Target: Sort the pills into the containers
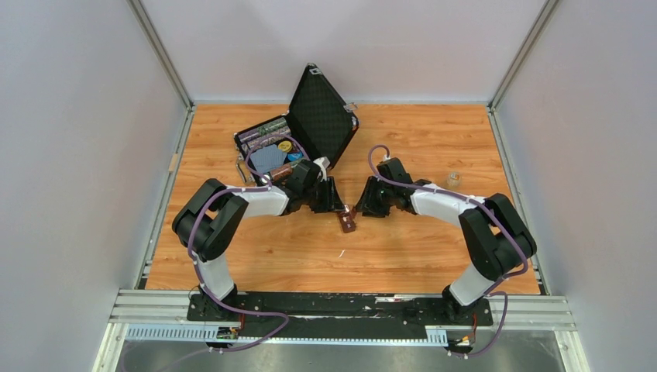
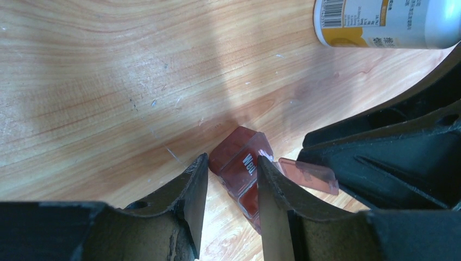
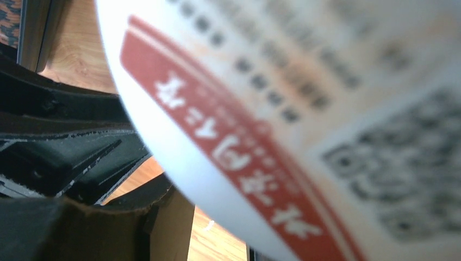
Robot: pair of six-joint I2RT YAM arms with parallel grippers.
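Containers: raised lid, left wrist only

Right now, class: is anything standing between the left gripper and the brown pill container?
Nothing visible does. The left gripper straddles the pill container, one finger on each side, with no other object in the gap. The white bottle sits farther off, not between them.
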